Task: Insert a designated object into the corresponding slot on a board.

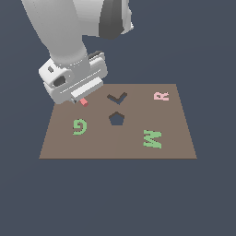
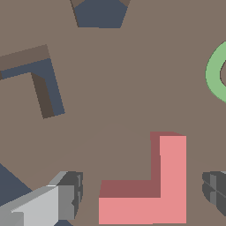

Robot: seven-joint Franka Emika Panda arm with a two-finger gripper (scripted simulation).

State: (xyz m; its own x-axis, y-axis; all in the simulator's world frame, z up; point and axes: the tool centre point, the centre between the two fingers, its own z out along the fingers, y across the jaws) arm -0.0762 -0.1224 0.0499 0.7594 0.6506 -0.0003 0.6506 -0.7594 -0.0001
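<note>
The red L block [image 2: 159,185] lies flat on the brown board [image 2: 123,97]. In the exterior view only its tip [image 1: 84,102] shows under the gripper [image 1: 78,99], at the board's far corner on the exterior view's left. The gripper [image 2: 143,194] is open, with one finger [image 2: 66,198] on each side of the block and gaps between pads and block. The dark L-shaped slot [image 1: 118,98] [image 2: 42,81] is empty, a short way toward the exterior view's right of the block.
A dark pentagon recess [image 1: 117,119] [image 2: 101,12] lies near the board's [image 1: 115,147] middle. A green G [image 1: 79,126] [image 2: 217,73], a green W [image 1: 152,138] and a pink R [image 1: 161,96] lie on the board. The arm [image 1: 64,27] rises above the far left corner.
</note>
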